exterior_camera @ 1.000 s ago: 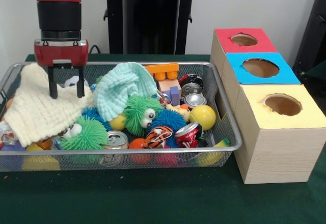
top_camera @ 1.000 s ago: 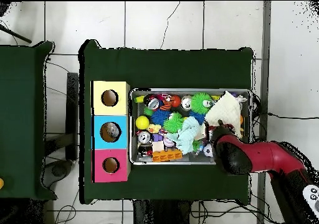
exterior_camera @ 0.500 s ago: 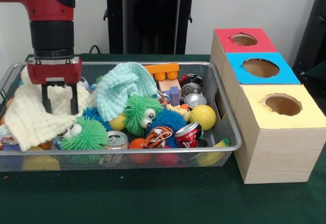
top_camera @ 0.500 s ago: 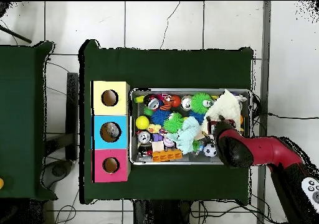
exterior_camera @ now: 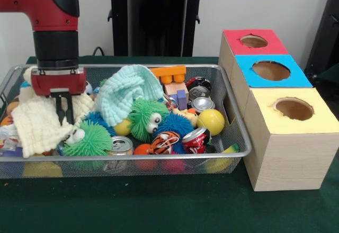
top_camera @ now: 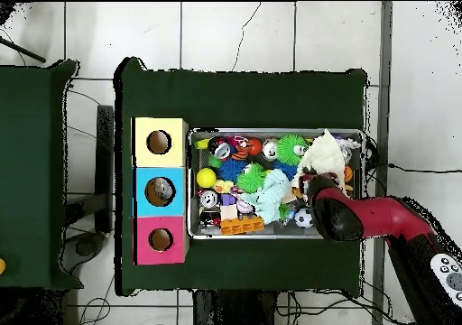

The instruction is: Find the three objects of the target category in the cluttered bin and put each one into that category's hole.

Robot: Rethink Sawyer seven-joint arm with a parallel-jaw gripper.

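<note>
The gripper (exterior_camera: 64,113) stands down in the wire bin (exterior_camera: 239,132), at the end farthest from the three boxes, with its fingers (exterior_camera: 70,109) drawn almost together and pinching a fold of the cream cloth (exterior_camera: 38,126). The cloth lies bunched under and around the fingers, draped over whatever sits beneath it. Beside it, toward the boxes, lie the mint cloth (exterior_camera: 127,91), a green spiky ball (exterior_camera: 91,139) with eyes, and further cans and balls. Which category is wanted I cannot tell from here.

Three holes wait in a row beyond the bin's other end: the yellow box (exterior_camera: 292,132) nearest the camera, then the blue box (exterior_camera: 271,71), then the red box (exterior_camera: 253,42).

To do this step well, I judge the lift should go straight up until the cloth's hanging corner clears the bin's rim — a trailing fold could drag the spiky ball or a can out with it. The grip takes only a fold, so a slow rise is safer than a jerk. If the cloth is merely cover to be moved, set it down on bare clutter away from the cans, not back over them.
</note>
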